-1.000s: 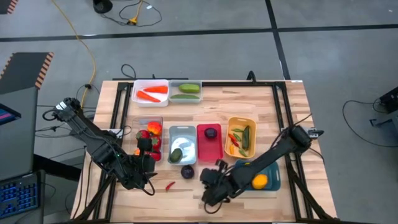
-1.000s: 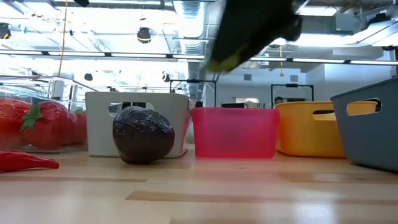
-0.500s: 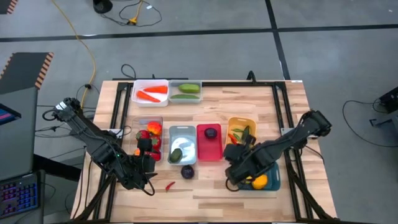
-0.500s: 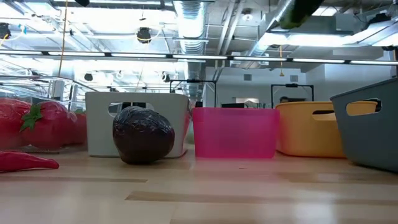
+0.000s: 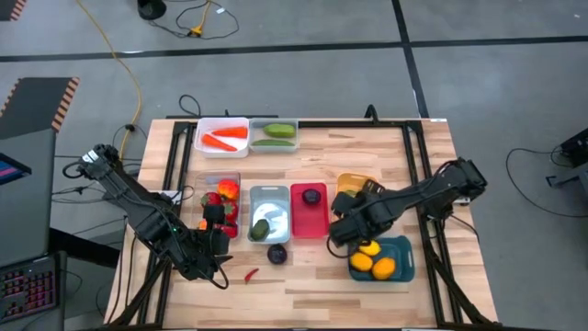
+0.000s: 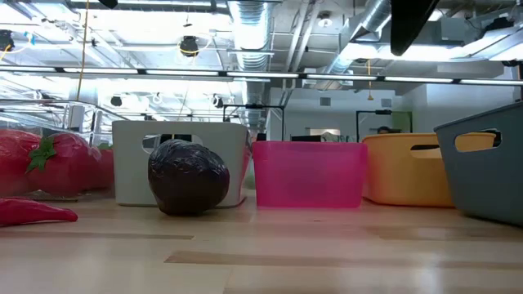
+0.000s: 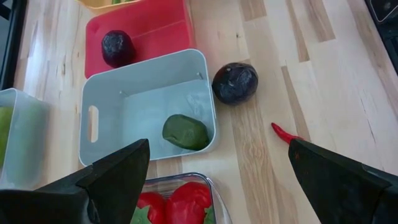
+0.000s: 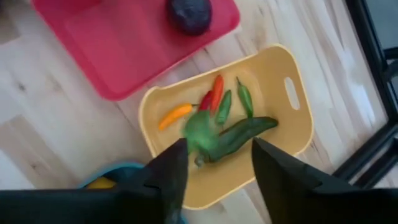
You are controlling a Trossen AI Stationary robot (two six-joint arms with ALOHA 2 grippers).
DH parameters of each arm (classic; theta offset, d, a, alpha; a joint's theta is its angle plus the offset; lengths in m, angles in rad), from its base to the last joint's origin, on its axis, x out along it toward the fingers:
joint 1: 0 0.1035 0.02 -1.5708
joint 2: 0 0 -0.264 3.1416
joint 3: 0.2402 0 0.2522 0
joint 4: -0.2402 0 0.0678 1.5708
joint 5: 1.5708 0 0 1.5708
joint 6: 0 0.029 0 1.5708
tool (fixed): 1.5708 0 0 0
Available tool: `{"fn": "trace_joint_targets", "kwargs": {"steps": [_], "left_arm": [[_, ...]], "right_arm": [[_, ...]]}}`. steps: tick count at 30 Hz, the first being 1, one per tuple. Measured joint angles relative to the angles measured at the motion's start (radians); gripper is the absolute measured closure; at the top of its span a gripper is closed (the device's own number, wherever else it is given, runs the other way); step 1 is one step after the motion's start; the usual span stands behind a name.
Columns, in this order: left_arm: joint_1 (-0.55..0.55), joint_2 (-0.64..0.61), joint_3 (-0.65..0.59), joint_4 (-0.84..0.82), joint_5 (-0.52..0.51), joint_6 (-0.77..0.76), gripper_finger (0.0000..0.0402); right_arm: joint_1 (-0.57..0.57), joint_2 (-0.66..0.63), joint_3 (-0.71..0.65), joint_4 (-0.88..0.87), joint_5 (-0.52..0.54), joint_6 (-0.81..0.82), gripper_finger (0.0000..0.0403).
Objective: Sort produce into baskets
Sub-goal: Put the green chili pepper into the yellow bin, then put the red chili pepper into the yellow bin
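Produce still loose on the table, from where I sit, is a dark plum (image 7: 235, 82) just beside the grey bin (image 7: 93, 118) and a small red chili (image 7: 282, 131) near it. I judge both to be light, hard plastic toys: the plum round and apt to roll, best pinched across its middle; the chili thin, best taken across its body, low against the wood.

My right gripper (image 8: 214, 163) hangs over the yellow bin (image 8: 298, 127), fingers spread apart with nothing between them. Below it in that bin lie a green pepper (image 8: 200, 134), a dark green pod (image 8: 245, 132) and a few small chilies, red, orange and green. My left gripper (image 7: 217, 180) waits near the table's front left, fingers wide and bare.

The red bin (image 7: 155, 31) holds one plum. The grey bin holds a single green piece. The clear bin (image 5: 208, 185) at left carries red tomatoes or strawberries. At the far edge, the white bin (image 5: 201, 140) has carrots and the clear one (image 5: 274, 133) beside it has green cucumbers. The teal bin (image 5: 401, 248) holds yellow lemons.
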Motion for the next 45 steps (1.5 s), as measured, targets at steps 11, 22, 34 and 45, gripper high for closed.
{"fn": "trace_joint_targets", "kwargs": {"steps": [11,22,34,45], "left_arm": [[0.0,0.0,0.0,0.135,0.031,-0.018,0.0029],[-0.014,0.153,0.001,0.175,0.115,-0.377,0.0044],[-0.023,0.436,0.001,0.195,0.205,-0.579,0.0094],[-0.021,0.504,0.0,0.225,0.164,-0.737,0.0146]], "right_arm": [[-0.06,0.0,0.0,0.031,-0.019,-0.008,0.0138],[-0.037,0.0,0.0,0.098,-0.019,-0.012,0.0138],[-0.032,0.0,0.0,0.124,-0.02,-0.011,0.0138],[-0.031,0.0,0.0,0.177,-0.019,-0.011,0.0138]]}}
